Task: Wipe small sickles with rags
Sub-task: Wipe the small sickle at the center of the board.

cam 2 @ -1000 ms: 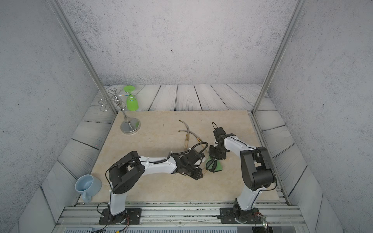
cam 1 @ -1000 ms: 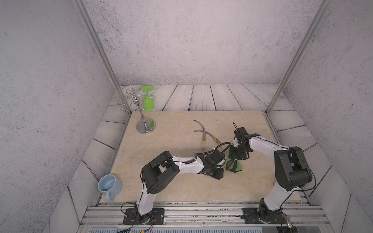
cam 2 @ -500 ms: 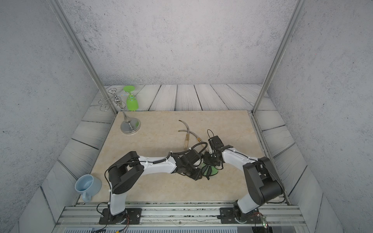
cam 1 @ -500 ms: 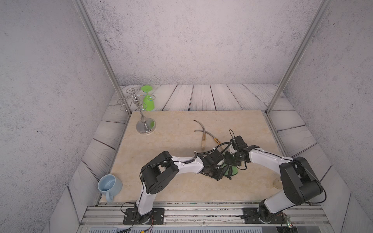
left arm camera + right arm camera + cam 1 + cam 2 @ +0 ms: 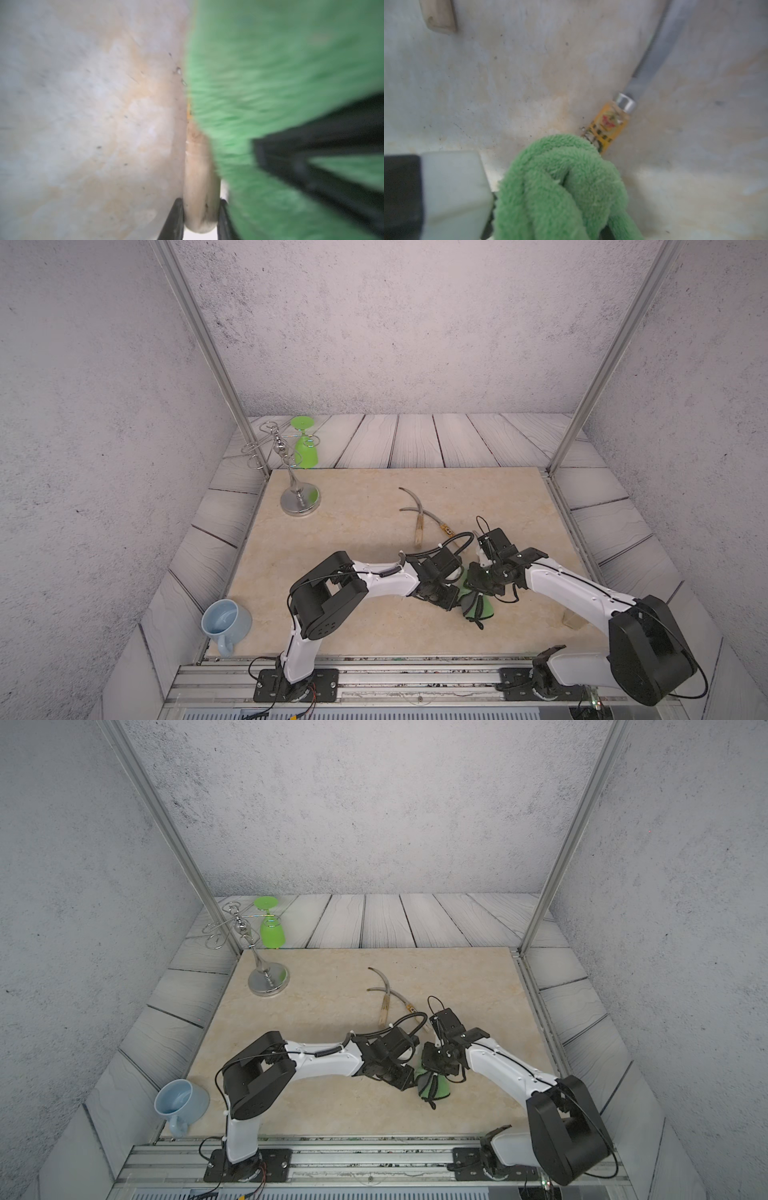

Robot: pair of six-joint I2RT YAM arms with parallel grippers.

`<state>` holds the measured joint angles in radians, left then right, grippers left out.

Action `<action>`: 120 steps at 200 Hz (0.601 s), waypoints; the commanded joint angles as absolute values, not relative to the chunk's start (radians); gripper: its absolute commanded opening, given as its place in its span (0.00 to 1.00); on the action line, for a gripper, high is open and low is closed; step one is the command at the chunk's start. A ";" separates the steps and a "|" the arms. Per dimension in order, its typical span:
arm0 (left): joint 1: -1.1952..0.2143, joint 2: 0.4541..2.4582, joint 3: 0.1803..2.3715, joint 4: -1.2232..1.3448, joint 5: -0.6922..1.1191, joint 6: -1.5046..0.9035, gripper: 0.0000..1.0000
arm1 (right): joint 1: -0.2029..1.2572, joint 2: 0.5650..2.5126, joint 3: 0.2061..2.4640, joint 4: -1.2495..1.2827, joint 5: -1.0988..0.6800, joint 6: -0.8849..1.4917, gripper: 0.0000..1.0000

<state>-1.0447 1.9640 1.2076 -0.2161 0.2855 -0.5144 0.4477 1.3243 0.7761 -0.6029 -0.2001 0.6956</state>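
Left fingers (image 5: 174, 220) pinch the pale handle (image 5: 200, 197) end of a labelled sickle (image 5: 611, 122) lying on the desk (image 5: 508, 83); my right fingers (image 5: 475, 591) clutch the green rag (image 5: 560, 187), bunched against that same handle.

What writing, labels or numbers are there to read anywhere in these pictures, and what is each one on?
On the dark-orange label band around the pale wooden handle of the small grey-bladed sickle, in the right wrist view: a red emblem and rows of dark characters, too blurred to read.
No other readable words, numbers or signs in any view.
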 commanded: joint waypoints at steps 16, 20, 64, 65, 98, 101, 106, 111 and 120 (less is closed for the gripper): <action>-1.035 1.939 1.188 -0.283 0.232 -0.514 0.11 | 0.394 1.256 0.867 -0.776 -0.103 0.612 0.28; -1.034 1.939 1.187 -0.286 0.233 -0.513 0.14 | 0.389 1.250 0.875 -0.784 -0.097 0.605 0.28; -1.034 1.953 1.209 -0.333 0.245 -0.496 0.34 | 0.289 1.179 0.923 -0.859 -0.088 0.516 0.29; -1.034 1.953 1.211 -0.334 0.245 -0.495 0.35 | 0.286 1.177 0.923 -0.860 -0.088 0.514 0.29; -1.034 1.985 1.280 -0.388 0.253 -0.466 0.47 | 0.228 1.152 0.940 -0.877 -0.111 0.465 0.30; -1.034 1.988 1.288 -0.394 0.253 -0.464 0.47 | 0.226 1.151 0.942 -0.879 -0.113 0.460 0.29; -1.035 1.995 1.303 -0.404 0.253 -0.459 0.47 | 0.221 1.149 0.944 -0.879 -0.116 0.455 0.30; -1.034 2.002 1.318 -0.412 0.251 -0.455 0.47 | 0.216 1.148 0.945 -0.879 -0.117 0.450 0.29; -1.034 2.016 1.345 -0.427 0.248 -0.447 0.48 | 0.209 1.145 0.945 -0.877 -0.123 0.443 0.29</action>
